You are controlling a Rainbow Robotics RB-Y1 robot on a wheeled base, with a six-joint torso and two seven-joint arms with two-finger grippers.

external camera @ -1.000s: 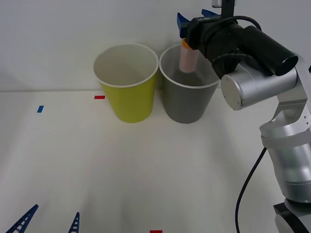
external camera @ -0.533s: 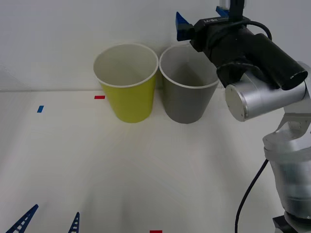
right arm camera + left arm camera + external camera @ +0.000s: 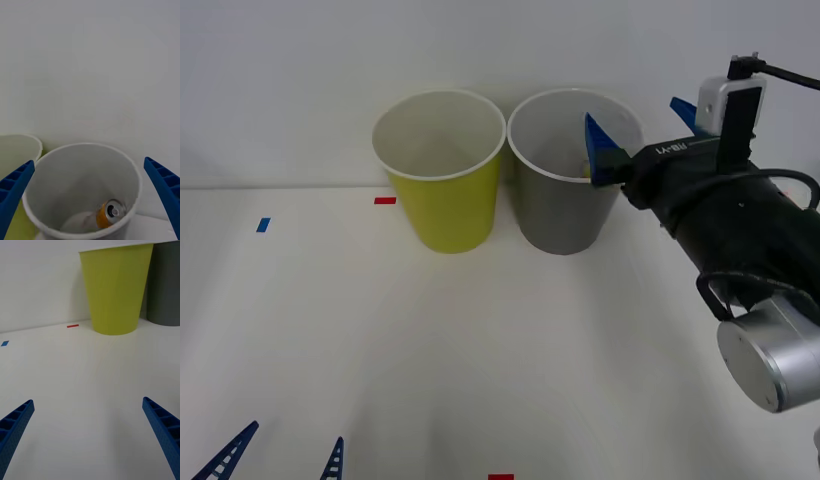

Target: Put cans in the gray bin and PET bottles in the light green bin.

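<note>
The orange can [image 3: 108,214] lies on its side at the bottom of the gray bin [image 3: 560,215], its silver top facing up toward my right wrist camera. My right gripper [image 3: 642,130] hangs open and holds nothing, higher than the bin's rim and close to it. In the right wrist view, this gripper [image 3: 89,163] looks down into the gray bin [image 3: 75,176]. The light green bin [image 3: 450,210] stands touching the gray one on its left. PET bottles are out of view. My left gripper [image 3: 280,460] rests open at the table's near left.
The left wrist view has the light green bin [image 3: 116,288] and the gray bin [image 3: 165,285] beyond bare white table. Red tape marks [image 3: 385,200] and a blue one [image 3: 263,225] lie flat on the table. A white wall stands close behind the bins.
One second ago my right gripper held the can above the gray bin. It let go, the can dropped in, and the gripper drew back to the right and toward the camera.
</note>
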